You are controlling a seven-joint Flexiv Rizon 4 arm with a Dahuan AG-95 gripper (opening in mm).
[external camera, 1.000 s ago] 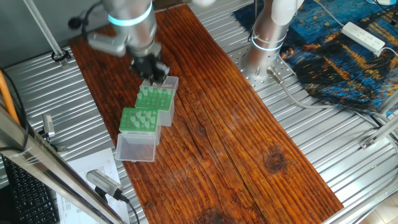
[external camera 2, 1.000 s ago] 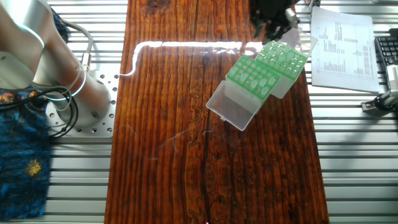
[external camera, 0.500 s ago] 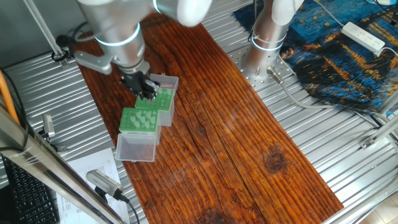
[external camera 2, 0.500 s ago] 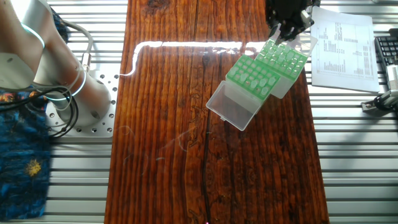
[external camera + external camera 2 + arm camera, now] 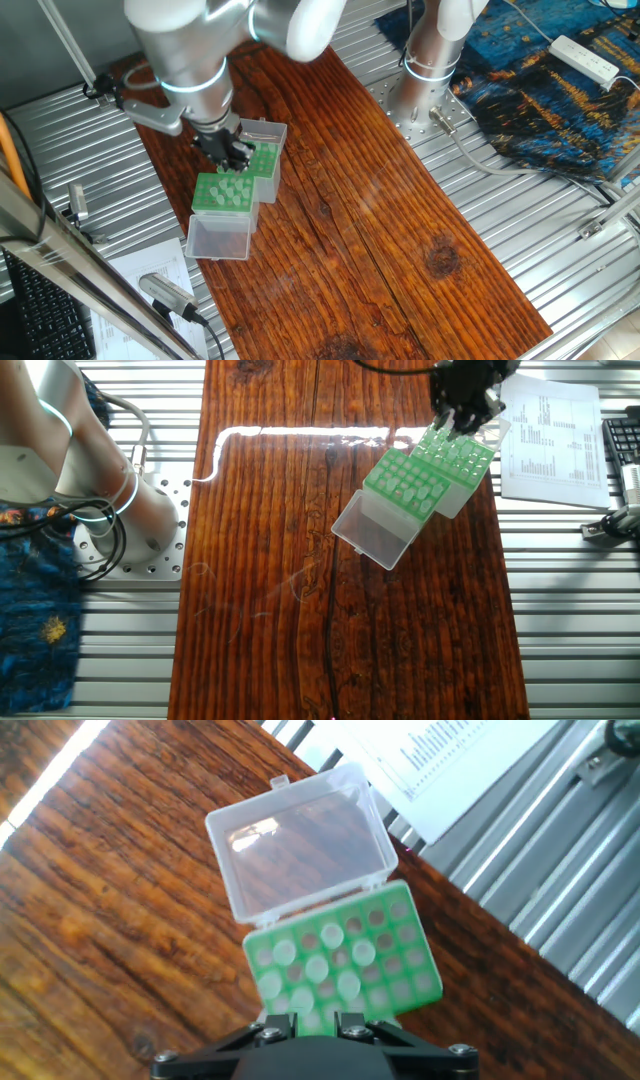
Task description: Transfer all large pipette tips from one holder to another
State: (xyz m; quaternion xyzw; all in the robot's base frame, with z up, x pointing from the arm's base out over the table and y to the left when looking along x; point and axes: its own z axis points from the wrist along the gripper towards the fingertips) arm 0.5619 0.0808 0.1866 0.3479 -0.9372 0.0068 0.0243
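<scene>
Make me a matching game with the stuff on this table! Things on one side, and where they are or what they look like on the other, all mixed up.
Things:
1. black two-finger gripper
2. clear plastic hinged lid
3. white printed paper sheet
4. dark brown wooden board

Descriptions:
A. lies on the metal slats beside the board
B. folded open flat next to a green rack
C. carries both green racks
D. hangs right above a green rack

Pairs: 1-D, 2-B, 3-A, 4-C
</scene>
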